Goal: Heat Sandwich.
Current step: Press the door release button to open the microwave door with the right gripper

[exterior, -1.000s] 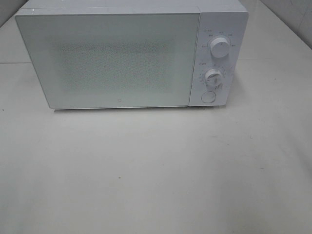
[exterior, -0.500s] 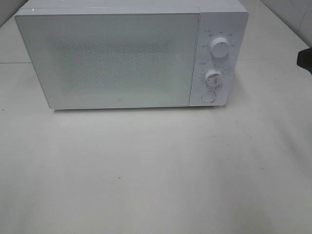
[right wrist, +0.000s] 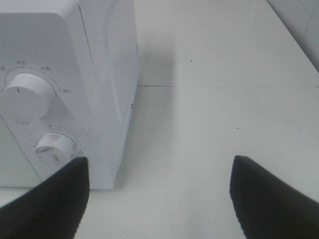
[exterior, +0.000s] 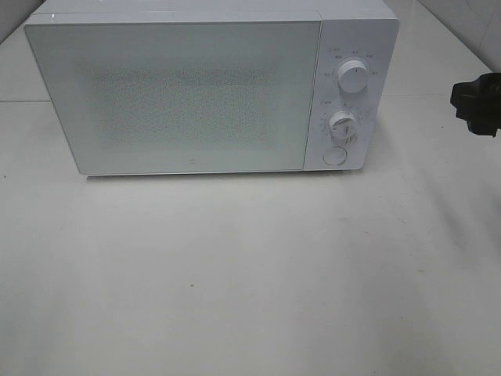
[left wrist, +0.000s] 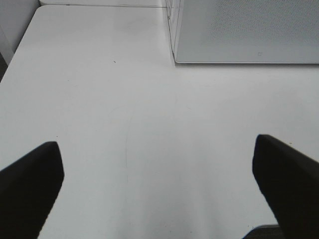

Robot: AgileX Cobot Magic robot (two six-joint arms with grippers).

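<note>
1. White microwave (exterior: 211,94) stands at the back of the pale worktop (exterior: 250,274), with its door (exterior: 172,94) closed flush. Its upper dial (exterior: 354,77), lower dial (exterior: 343,123) and round button (exterior: 334,156) sit on the panel to the right of the door.
2. The sandwich shows in none of the views. Nothing can be made out through the speckled door panel, so I cannot tell whether it is inside the oven or off frame.
3. The left end effector (left wrist: 155,141) is released, its fingers spread wide over bare worktop near the oven's front left corner, with nothing between them.
4. The right end effector (right wrist: 159,160) is also released and empty. It hangs beside the oven's right side, near the dials but touching nothing.
5. Handling, as a judgement: a sandwich is light, soft and easily crushed, and its layers can slide apart. A gentle pinch across the firmer crust edges, gripping both slices at once, looks safest.
</note>
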